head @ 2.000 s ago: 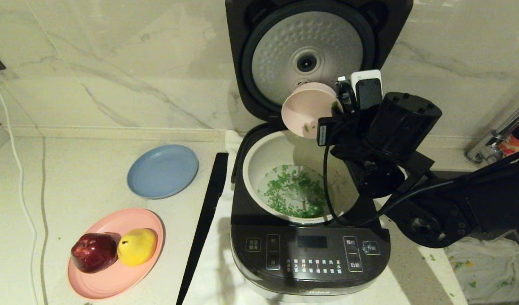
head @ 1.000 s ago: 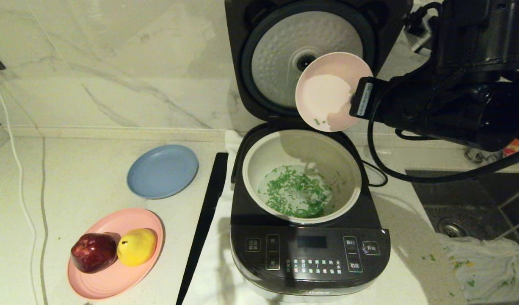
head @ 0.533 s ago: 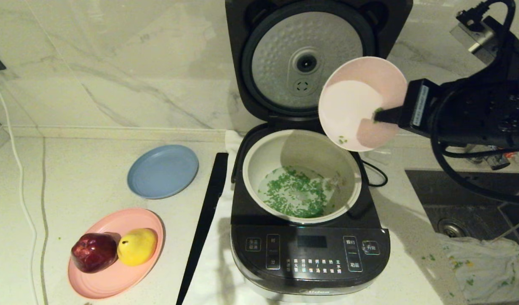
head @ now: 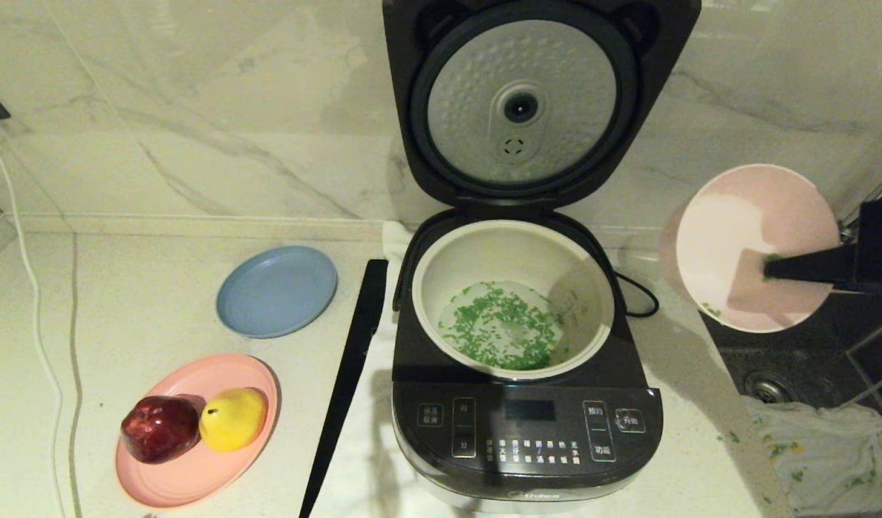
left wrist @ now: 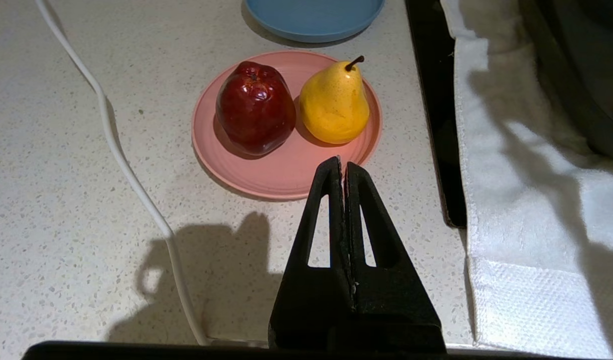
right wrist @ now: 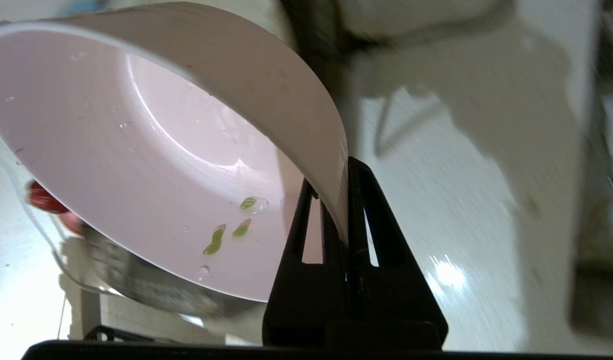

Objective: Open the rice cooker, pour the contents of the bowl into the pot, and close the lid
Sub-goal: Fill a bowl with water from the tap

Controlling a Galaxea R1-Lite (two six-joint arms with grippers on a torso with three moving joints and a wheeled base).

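Note:
The rice cooker (head: 527, 432) stands open, its lid (head: 520, 101) upright with the dimpled silver disc facing me. The cream pot (head: 578, 266) holds the contents (head: 502, 331), green bits in water. To the cooker's right, the pale pink bowl (head: 736, 230) hangs over the sink edge, clear of the cooker. My right gripper (head: 772, 270) is shut on its rim. In the right wrist view the right gripper (right wrist: 336, 172) pinches the wall of the bowl (right wrist: 136, 165), where a few green bits (right wrist: 221, 237) cling. My left gripper (left wrist: 340, 165) is shut and empty above the counter.
A blue plate (head: 276, 290) and a pink plate (head: 196, 467) with a red apple (head: 159, 428) and yellow pear (head: 232, 417) lie left of the cooker. A black strip (head: 347, 374) lies beside it. The sink (head: 808, 360) and a white cloth (head: 829, 446) are at right.
The right gripper has carried the bowl from its tipped pose above the pot rightward and down, past the cooker toward the sink. The green bits now lie in the pot.

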